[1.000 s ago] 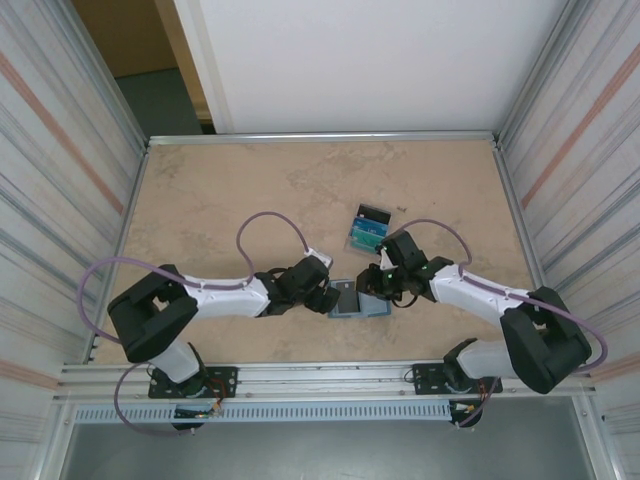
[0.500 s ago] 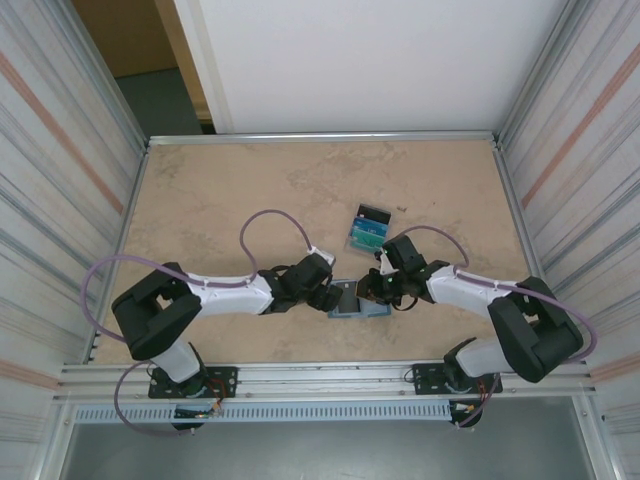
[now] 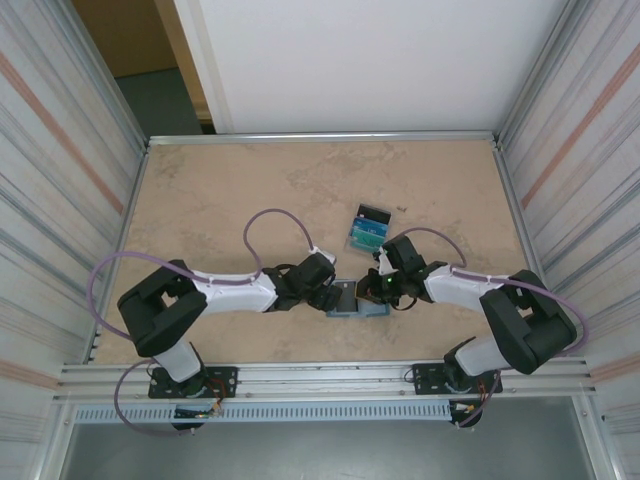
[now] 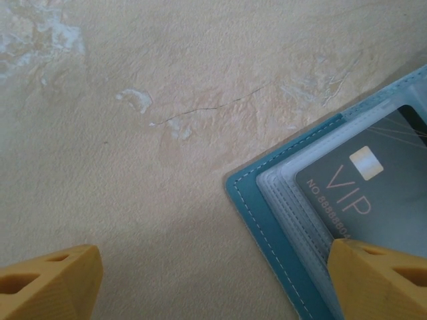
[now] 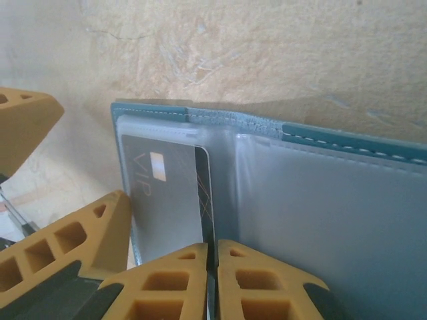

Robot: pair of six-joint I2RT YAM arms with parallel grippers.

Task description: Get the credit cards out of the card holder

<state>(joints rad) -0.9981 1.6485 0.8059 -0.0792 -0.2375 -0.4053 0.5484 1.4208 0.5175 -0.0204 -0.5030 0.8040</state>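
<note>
Right gripper (image 5: 213, 252) pinches black card (image 5: 167, 200) in card holder (image 5: 333, 207).

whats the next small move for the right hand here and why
Probably draw the right hand back slowly, sliding the grey VIP card out of its clear sleeve. Its jaws look shut on the card's edge, the card holder lies open, and the open left hand has a finger at that panel to steady it.

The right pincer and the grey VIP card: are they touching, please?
Touching: the right wrist view shows the right pincer shut on the lower edge of the VIP card.
</note>
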